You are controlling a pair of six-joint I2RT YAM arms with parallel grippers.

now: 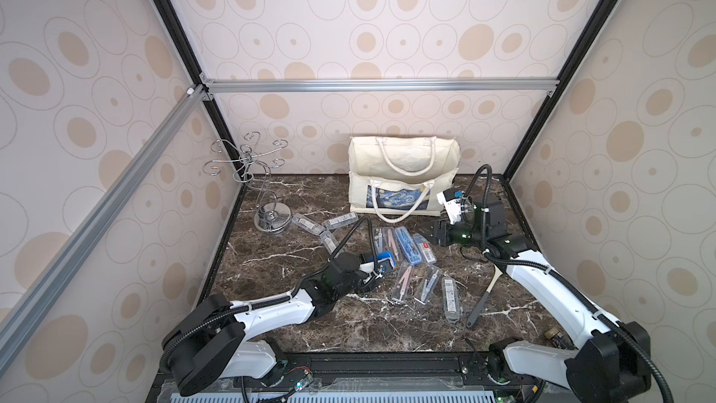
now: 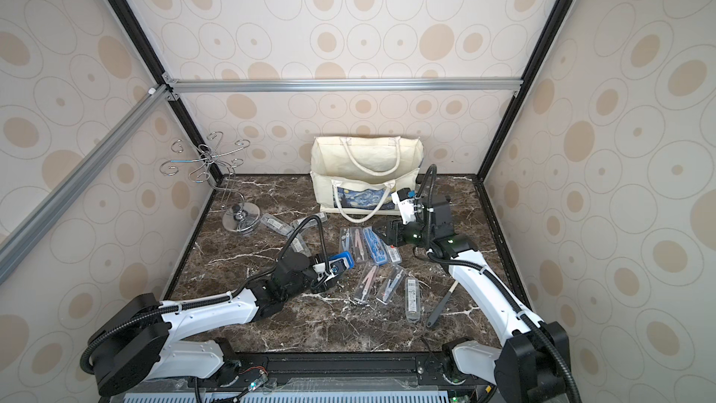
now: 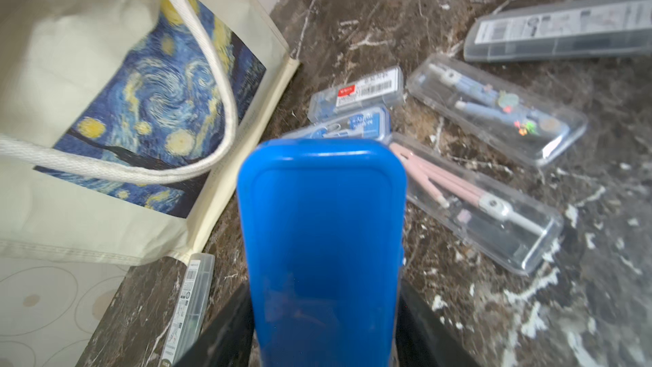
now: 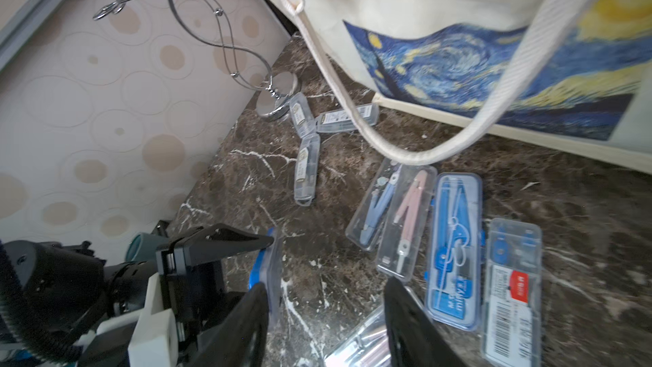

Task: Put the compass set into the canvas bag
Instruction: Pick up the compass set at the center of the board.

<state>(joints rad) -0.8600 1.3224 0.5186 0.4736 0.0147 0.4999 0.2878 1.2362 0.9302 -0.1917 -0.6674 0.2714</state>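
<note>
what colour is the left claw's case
The case is solid blue; left wrist view shows it best.

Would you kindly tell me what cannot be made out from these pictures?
- Bottom of the canvas bag: hidden by its own front wall in both top views.
- Contents of the blue case in the left gripper: the left wrist view shows only its opaque back, and it is too small in the top views.
- Print on the labelled clear case: too small in both top views.

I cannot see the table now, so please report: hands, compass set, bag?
Left hand shut on blue compass case. Right hand open, empty. Canvas bag upright, mouth open. Other cases lie between.
</note>
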